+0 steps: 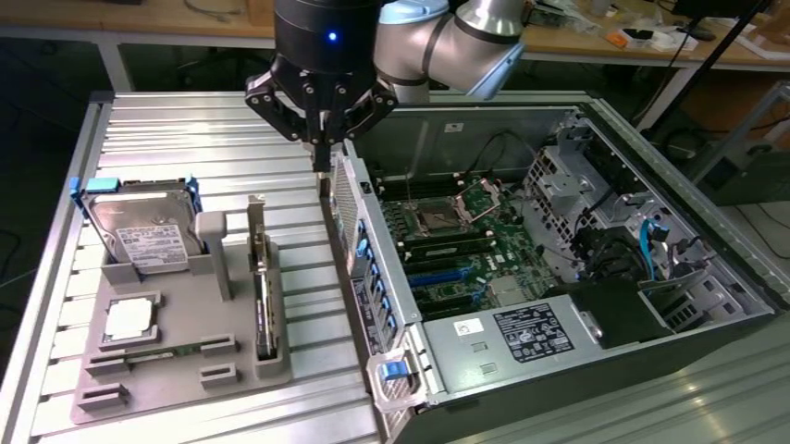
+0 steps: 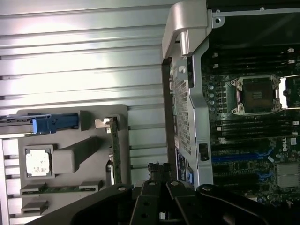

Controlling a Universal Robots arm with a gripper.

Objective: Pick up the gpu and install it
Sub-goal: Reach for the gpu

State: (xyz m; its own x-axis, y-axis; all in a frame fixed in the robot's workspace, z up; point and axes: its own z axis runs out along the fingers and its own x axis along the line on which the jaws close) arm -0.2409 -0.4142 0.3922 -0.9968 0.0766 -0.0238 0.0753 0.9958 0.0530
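The closed pincer (image 1: 324, 171) hangs by the computer case (image 1: 361, 217) wall; the gpu (image 1: 262, 277) stands edge-on in its holder (image 1: 185, 370), its face hidden.

One open computer case (image 1: 494, 129) is counted, and within it one motherboard (image 1: 487, 254) bearing one processor socket (image 1: 441, 220). One grey holder (image 1: 185, 379) is counted. In it are found one hard drive (image 1: 142, 227), one gpu (image 1: 262, 277) (stood on edge), one processor chip (image 1: 129, 319) and what appears to be one memory stick (image 1: 161, 352). One robot arm (image 1: 457, 32) is counted.
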